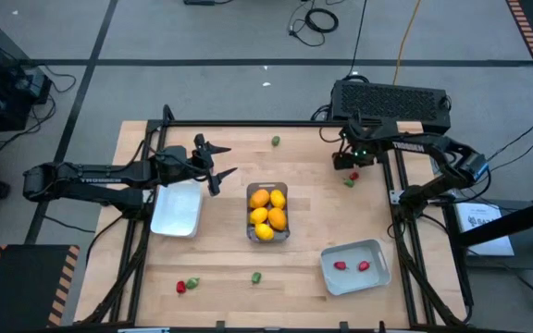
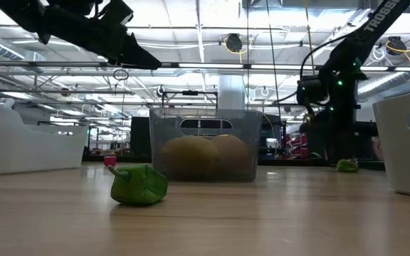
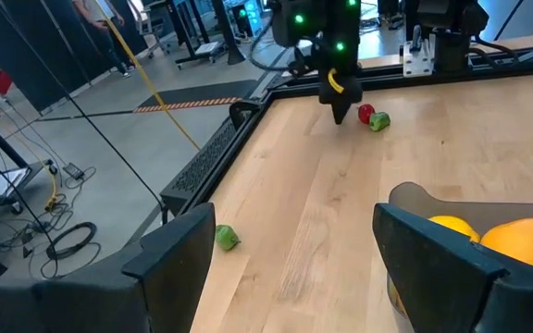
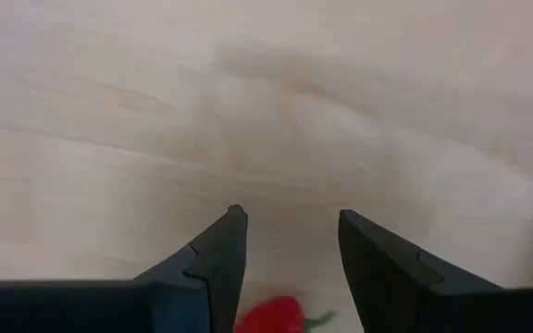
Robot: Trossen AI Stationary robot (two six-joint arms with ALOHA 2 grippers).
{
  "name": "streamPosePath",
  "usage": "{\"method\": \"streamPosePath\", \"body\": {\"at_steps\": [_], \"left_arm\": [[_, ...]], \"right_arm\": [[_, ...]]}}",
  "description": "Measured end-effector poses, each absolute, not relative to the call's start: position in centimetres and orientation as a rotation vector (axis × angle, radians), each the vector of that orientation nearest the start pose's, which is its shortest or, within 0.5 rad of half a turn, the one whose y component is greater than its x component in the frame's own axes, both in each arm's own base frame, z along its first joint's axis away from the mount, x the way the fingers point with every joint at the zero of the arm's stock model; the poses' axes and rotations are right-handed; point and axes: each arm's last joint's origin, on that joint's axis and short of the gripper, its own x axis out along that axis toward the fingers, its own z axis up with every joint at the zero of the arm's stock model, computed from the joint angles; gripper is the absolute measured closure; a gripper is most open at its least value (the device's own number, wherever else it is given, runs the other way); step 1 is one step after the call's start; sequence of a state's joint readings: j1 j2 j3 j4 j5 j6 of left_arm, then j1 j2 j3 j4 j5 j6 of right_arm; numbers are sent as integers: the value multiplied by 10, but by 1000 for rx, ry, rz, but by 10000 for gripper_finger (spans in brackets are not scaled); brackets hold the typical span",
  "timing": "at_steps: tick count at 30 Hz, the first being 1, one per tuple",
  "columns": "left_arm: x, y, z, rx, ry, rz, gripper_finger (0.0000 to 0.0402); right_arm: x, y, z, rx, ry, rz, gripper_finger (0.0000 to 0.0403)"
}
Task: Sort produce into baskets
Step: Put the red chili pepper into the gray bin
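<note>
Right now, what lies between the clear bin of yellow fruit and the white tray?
Only bare wooden tabletop between clear bin and white tray, per the high view.

A: Left wrist cam, go. Own fingers [image 3: 433, 254] spread wide, nothing between them.
B: What's past them?
A: Wood table [image 3: 340, 203]. Clear bin [image 3: 415, 196] at 4 o'clock, yellow lemon [image 3: 450, 225] and orange one [image 3: 526, 242] inside.
B: Loose bits?
A: Green piece [image 3: 226, 238] near the table edge, 8 o'clock. At 1 o'clock, red piece [image 3: 365, 113] touching a green one [image 3: 379, 120].
B: Other arm?
A: Right gripper [image 3: 339, 106] at 12, tip down just beside that red piece.
</note>
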State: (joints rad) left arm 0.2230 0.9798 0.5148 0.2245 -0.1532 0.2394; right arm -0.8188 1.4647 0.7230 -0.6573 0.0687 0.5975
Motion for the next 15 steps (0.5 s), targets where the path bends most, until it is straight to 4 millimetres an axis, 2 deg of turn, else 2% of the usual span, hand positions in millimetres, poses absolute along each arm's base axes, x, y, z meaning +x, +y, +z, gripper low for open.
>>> {"method": "streamPosePath", "body": {"at_steps": [4,8,11,15], "left_arm": [[206,51,243,227,286,344,100],[206,51,243,216,286,345,100],[206,51,243,211,287,345,100],[206,51,243,211,288,345,100]], "right_arm": [[170,-182,175,917,1071,-1052,241],[181,-187,208,726,1159,-897,241],[186,-182,224,527,1292,-709,241],[189,-169,230,264,1447,-421,241]]}}
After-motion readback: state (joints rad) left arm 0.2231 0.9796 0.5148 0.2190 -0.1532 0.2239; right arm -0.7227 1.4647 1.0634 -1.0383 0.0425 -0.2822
